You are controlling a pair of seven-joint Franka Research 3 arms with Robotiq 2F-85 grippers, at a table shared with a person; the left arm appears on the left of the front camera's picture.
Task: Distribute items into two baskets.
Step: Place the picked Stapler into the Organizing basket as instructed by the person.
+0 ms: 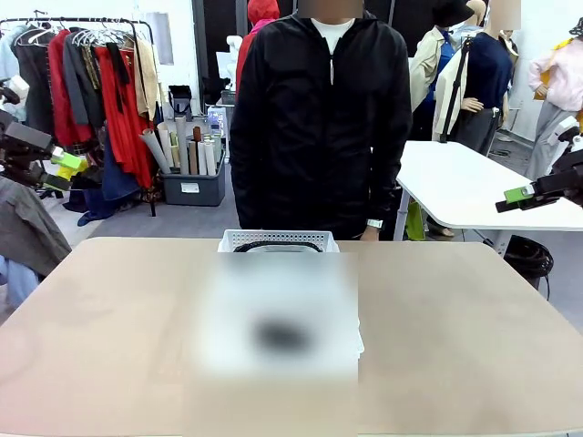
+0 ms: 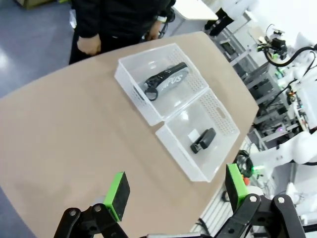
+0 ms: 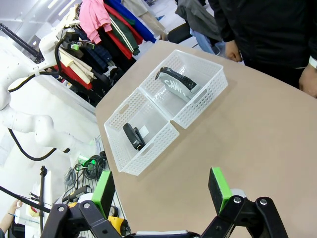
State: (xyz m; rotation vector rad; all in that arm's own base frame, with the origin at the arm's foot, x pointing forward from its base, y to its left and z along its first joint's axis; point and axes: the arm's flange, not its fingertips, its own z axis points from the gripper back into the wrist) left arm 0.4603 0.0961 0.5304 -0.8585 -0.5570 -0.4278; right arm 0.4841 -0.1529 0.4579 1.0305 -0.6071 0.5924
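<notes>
sitting baskets: two white baskets touching end to end mid-table, far basket (image 2: 130, 68), near basket (image 2: 229, 130)
pouch: grey pouch (image 2: 166, 80) lies in far basket
stapler: black stapler (image 2: 203, 140) lies in near basket
left gripper (image 2: 176, 191): raised off table at 9 o'clock, fingers apart, holding nothing
right gripper (image 3: 162, 186): raised at 3 o'clock, fingers apart, holding nothing
person (image 1: 314, 109): standing at 12 o'clock, hands at sides

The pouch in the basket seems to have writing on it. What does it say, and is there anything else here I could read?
"CAMPUS": white letters on the grey pouch in the far basket.
Stapler in the near basket: no readable print.
White label on a grey bin behind the person: too small to read.
</notes>
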